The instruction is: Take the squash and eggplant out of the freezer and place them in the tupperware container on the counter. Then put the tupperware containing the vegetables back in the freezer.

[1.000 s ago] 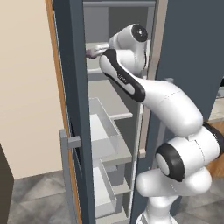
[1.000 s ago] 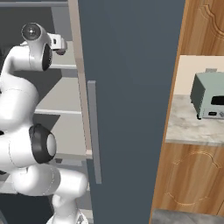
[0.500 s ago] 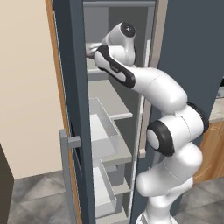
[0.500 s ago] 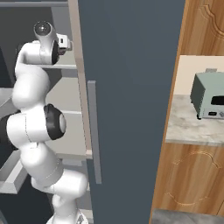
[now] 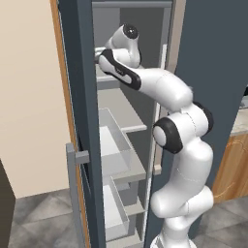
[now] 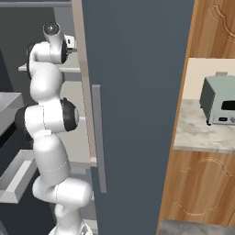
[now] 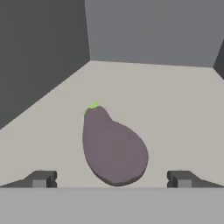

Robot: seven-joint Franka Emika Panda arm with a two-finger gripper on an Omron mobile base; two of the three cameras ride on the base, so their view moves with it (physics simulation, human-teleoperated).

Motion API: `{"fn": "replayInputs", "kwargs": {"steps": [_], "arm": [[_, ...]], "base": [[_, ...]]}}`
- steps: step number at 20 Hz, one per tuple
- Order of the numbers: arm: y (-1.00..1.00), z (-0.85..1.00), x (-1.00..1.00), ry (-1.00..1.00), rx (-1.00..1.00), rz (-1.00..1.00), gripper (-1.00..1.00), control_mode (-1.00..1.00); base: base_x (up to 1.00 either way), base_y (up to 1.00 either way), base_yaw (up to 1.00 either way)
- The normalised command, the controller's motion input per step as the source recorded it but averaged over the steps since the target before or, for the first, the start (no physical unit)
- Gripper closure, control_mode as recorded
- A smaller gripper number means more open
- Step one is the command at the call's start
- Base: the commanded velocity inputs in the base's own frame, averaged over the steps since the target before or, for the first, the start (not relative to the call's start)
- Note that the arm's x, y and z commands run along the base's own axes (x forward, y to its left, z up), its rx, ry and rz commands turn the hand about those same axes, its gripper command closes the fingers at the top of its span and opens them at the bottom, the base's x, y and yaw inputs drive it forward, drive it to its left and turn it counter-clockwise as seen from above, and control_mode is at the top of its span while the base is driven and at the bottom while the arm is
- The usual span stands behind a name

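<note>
One eggplant [image 7: 113,149] noted on the pale shelf floor inside the freezer [image 5: 80,97], lying flat, green stem end pointing away toward the back wall. Positioned between the two dark fingertips [image 7: 41,178], left and right, touching neither. Gripper [image 7: 111,179] spread wide, holding nothing. Seen from the left base camera: door swung open at left with grey bar handle [image 5: 72,193], arm reaching into the upper shelf, pale translucent drawers [image 5: 116,150] below it. Seen from the right base camera: arm at left inside the cabinet, closed slate-grey door panel in the middle, beige marbled counter [image 6: 202,135] at right carrying a mint-green toaster oven [image 6: 219,106]. Wooden cabinet door [image 6: 202,188] beneath the counter.
</note>
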Motion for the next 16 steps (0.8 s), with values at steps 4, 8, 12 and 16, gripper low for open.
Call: {"fn": "replayInputs", "kwargs": {"steps": [4, 8, 12, 16], "arm": [[0.14, -0.29, 0.34, 0.0, 0.0, 0.0, -1.0, -1.0], [0.07, -0.32, 0.39, 0.0, 0.0, 0.0, -1.0, -1.0], [0.09, -0.23, 0.39, 0.0, 0.0, 0.0, 1.0, -1.0], [0.04, -0.13, 0.02, -0.01, 0.0, 0.0, 1.0, -1.0]], "base": [[0.0, 0.0, 0.0], [0.0, 0.0, 0.0], [0.0, 0.0, 0.0], [0.0, 0.0, 0.0]]}}
